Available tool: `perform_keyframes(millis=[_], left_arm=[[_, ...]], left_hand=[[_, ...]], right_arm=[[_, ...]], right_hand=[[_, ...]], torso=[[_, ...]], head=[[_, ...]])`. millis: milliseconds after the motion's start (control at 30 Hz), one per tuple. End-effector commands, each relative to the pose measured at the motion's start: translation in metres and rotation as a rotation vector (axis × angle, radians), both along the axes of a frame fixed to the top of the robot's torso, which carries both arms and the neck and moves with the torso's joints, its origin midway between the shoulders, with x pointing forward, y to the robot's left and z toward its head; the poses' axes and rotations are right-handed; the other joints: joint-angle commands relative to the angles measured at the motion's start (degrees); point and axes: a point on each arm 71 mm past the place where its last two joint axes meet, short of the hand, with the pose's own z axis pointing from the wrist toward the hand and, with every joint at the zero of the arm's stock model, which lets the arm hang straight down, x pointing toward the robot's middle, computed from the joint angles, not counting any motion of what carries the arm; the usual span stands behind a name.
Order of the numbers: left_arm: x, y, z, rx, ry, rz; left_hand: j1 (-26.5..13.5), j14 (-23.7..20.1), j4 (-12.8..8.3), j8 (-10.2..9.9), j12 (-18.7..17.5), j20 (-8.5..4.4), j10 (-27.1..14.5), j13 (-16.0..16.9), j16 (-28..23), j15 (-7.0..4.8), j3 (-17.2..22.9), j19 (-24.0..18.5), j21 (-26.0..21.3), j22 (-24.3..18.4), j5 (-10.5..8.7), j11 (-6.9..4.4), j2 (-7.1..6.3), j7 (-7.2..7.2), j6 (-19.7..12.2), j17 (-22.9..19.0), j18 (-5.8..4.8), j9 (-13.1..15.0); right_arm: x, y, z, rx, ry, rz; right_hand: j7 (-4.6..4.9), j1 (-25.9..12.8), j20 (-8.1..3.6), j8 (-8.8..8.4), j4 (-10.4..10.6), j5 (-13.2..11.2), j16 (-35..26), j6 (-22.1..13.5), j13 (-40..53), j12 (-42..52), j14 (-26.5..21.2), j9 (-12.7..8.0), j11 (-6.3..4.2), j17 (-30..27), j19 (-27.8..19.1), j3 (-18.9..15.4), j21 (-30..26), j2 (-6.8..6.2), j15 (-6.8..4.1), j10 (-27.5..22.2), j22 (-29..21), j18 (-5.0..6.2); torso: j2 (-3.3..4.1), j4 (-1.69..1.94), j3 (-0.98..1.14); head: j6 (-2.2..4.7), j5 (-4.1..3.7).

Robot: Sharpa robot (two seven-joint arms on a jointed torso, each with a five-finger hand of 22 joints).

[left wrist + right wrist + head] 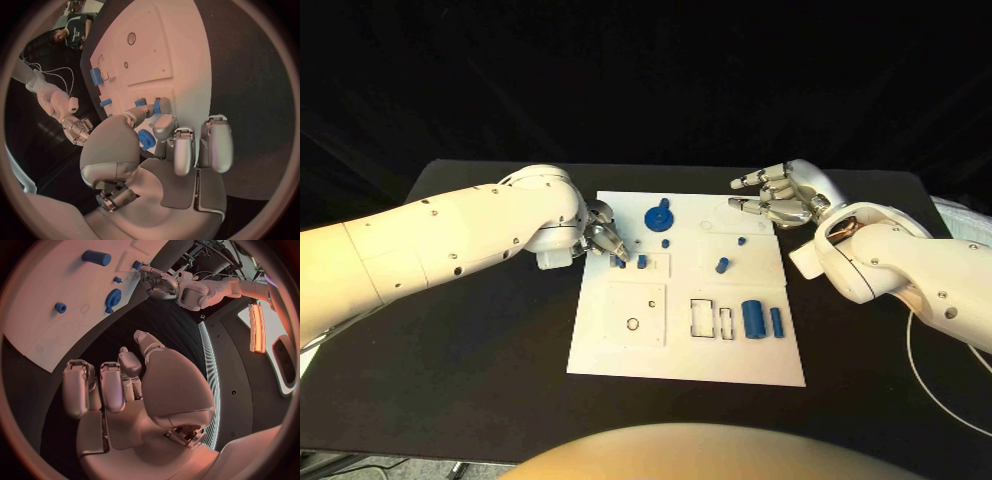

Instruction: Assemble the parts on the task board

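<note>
Black table (473, 380), left hand (600, 238) pinching blue part (616, 261) (right hand (779, 196) spread)

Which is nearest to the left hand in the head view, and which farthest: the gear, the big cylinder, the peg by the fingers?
1. Peg, right at the left hand.
2. Gear, board's far side.
3. Big cylinder, board's near right.

A white task board (646, 350) lies flat on the black table (473, 360). A blue gear (659, 215) sits near its far edge, a blue cylinder (753, 319) beside rectangular cutouts; small blue pegs (723, 266) are scattered mid-board.
</note>
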Motion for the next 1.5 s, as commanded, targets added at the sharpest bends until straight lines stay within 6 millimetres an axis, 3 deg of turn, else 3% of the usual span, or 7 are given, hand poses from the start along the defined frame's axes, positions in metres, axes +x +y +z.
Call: perform_keyframes(millis=[33,233,767,1500], left_arm=[[-0.0068,-0.0014,-0.0124,0.029,0.06,-0.019],[-0.0075,-0.0014,-0.0127,0.036,0.062,-0.028],[-0.0111,-0.0026,-0.0117,0.042,0.05,-0.046],[-0.0068,0.0028,-0.0107,0.043,0.017,-0.013]], left_hand=[[0.18,6.04,-2.86,-0.14,0.3,-0.37,0.53,0.27,0.18,-0.56,2.36,2.98,0.26,10.15,0.29,-0.13,0.62,-0.38,0.23,15.1,-1.06,-0.05],[-0.2,6.04,-2.96,-0.2,1.78,-0.41,1.29,2.32,0.18,-0.67,1.56,3.01,0.29,10.2,0.26,-0.31,0.44,-0.63,0.87,15.1,-1.07,-0.4],[-1.64,6.04,-2.77,-0.79,2.57,-0.62,1.98,3.8,0.18,-0.93,-3.37,3.23,0.72,10.56,0.16,-0.7,-1.38,-1.16,2.35,15.1,-1.19,-2.24],[-3.35,6.04,3.0,-1.26,3.1,-0.83,2.62,5.49,0.18,-1.12,-17.31,3.61,1.34,11.19,0.06,-0.88,-0.77,-1.41,4.13,15.1,-1.39,-5.18]], right_arm=[[-0.0008,0.0018,-0.0001,-0.001,-0.001,0.016],[-0.0009,0.0016,0.0,-0.001,-0.001,0.017],[-0.0005,0.0011,-0.0003,-0.002,-0.002,0.016],[-0.0003,0.001,-0.0004,-0.001,-0.003,0.015]], right_hand=[[0.01,-0.2,-0.08,-0.16,0.25,0.31,-0.08,0.22,0.08,0.16,2.89,-0.07,-0.12,0.37,-0.19,0.07,-0.22,0.57,-0.32,-0.12,0.08,0.53],[0.0,-0.19,-0.09,-0.13,0.26,0.39,-0.07,0.29,0.11,0.27,2.91,-0.05,-0.13,0.41,-0.18,0.03,-0.24,0.53,-0.33,-0.07,0.07,0.53],[0.0,-0.19,-0.09,-0.13,0.26,0.39,-0.07,0.29,0.11,0.27,2.91,-0.05,-0.13,0.41,-0.18,0.03,-0.24,0.53,-0.33,-0.07,0.07,0.53],[0.0,-0.19,-0.09,-0.13,0.26,0.39,-0.07,0.29,0.11,0.27,2.91,-0.05,-0.13,0.41,-0.18,0.03,-0.24,0.53,-0.33,-0.07,0.07,0.53]], torso=[[-0.02,0.04,-0.03],[0.0,0.02,-0.08],[-0.01,0.05,-0.07],[-0.06,0.04,-0.04]], head=[[-0.09,-0.02],[-0.25,-0.07],[-0.48,-0.09],[-0.59,-0.18]])
